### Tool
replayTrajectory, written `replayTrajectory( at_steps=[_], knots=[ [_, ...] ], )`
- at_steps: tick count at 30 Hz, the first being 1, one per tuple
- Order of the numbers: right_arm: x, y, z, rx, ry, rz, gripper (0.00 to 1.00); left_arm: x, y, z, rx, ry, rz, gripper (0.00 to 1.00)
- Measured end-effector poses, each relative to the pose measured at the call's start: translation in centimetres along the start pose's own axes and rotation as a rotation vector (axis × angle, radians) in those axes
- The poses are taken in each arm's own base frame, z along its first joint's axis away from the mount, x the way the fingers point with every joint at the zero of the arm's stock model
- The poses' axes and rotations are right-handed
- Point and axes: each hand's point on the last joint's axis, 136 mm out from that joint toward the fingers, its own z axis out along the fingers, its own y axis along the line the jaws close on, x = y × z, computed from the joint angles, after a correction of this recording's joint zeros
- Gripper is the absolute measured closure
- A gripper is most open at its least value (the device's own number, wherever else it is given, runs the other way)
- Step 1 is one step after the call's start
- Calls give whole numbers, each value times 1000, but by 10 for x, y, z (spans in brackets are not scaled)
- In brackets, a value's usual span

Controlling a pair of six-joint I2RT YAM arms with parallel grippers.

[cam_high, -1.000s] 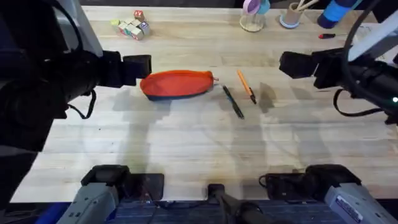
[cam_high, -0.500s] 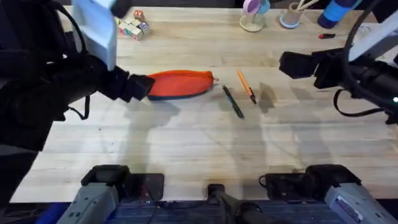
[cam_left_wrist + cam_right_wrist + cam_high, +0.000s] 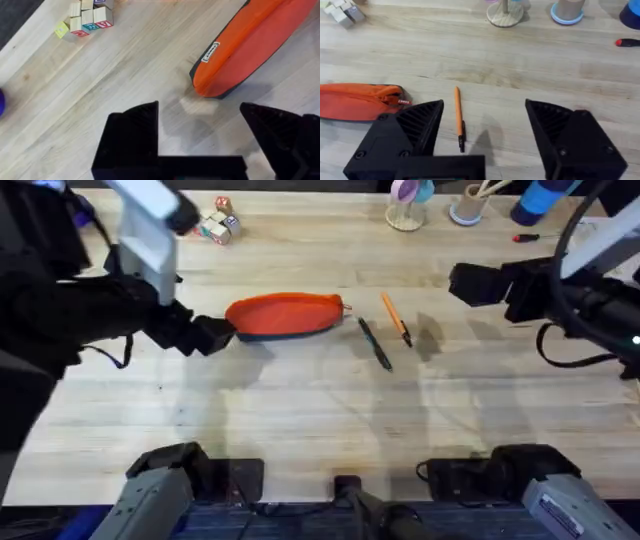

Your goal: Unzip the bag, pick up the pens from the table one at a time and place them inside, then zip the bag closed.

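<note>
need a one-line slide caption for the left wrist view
Open left gripper above the table, near the closed end of the orange bag; toy blocks beyond.

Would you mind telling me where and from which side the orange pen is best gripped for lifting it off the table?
Grip the orange pen around mid-shaft, from straight above, with the fingers closing across its width. It lies flat on the table, so only its top and sides are reachable. The black pen lies close beside its dark-tipped end, so the middle probably leaves more clearance. The open right gripper is nearest.
</note>
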Motion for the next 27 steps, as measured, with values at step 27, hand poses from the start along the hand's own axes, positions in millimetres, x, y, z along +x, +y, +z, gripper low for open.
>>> replayTrajectory(
  at_steps=[27],
  knots=[
    [1,0,0,0,4,1,5,1,1,18,156,-113,-80,8]
  ],
)
